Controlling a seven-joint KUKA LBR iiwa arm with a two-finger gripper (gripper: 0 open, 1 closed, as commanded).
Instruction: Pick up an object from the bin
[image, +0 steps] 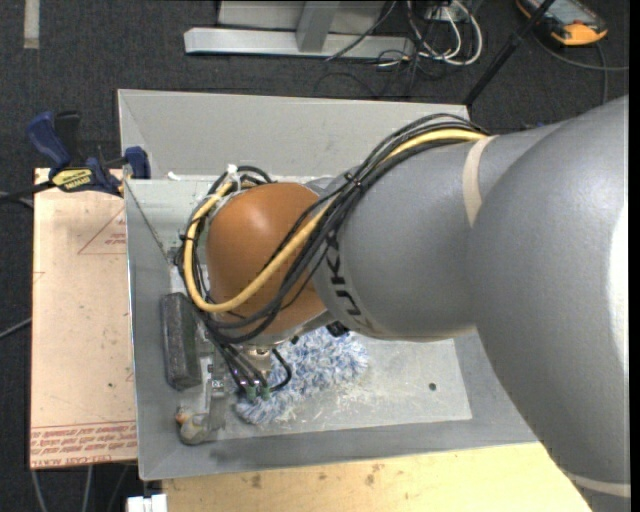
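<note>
The claw (214, 392) is hanging low in the front-left part of the bin (420, 400), between a dark grey oblong block (179, 340) and a blue-and-white shaggy cloth (320, 365) lying just beside it. Claw apart or together: cannot tell.

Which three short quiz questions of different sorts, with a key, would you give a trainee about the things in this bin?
1. True or false: the dark grey oblong block lies along the left side of the bin, as the view shows it.
2. What lies just right of the gripper in the view? A) a blue-and-white fluffy thing; B) a red ball; C) a green cup.
3. In which corner of the bin, as the view shows it, does the small brownish thing lie?
Key: 1 true; 2 A; 3 the lower left corner.
</note>
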